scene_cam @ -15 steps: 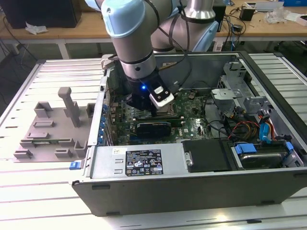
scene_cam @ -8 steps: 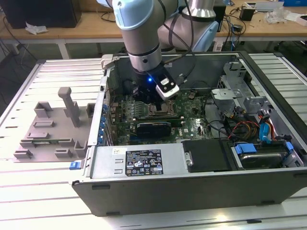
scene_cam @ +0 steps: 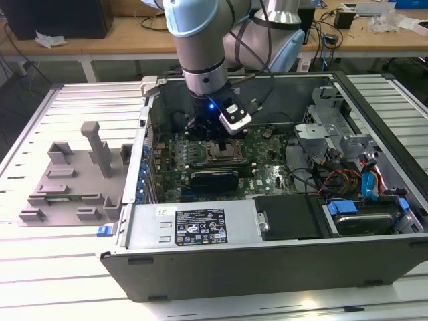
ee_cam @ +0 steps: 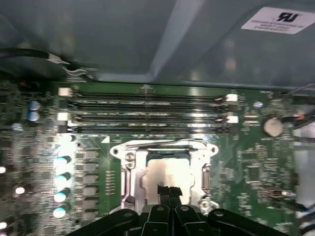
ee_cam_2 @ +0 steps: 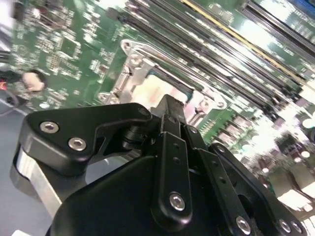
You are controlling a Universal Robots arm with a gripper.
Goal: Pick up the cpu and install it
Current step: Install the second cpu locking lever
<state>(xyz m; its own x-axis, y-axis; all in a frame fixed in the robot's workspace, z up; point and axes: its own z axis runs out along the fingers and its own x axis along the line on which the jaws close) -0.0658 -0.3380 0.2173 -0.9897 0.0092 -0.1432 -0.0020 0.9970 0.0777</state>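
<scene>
One thin, light, rigid cpu [ee_cam: 165, 172] lies in the socket [ee_cam: 129, 169]; fragile underneath, best gripped by its edges; the gripper [ee_cam: 169, 191] hovers above, fingertips together

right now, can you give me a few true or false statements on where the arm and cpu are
1. The gripper is over the motherboard socket. True.
2. The cpu lies on the grey tray. False: a silvery chip sits within the socket frame, under the gripper.
3. The arm reaches into the open computer case. True.
4. The grey tray sits inside the case. False: it lies outside, toward the exterior view's left.
</scene>
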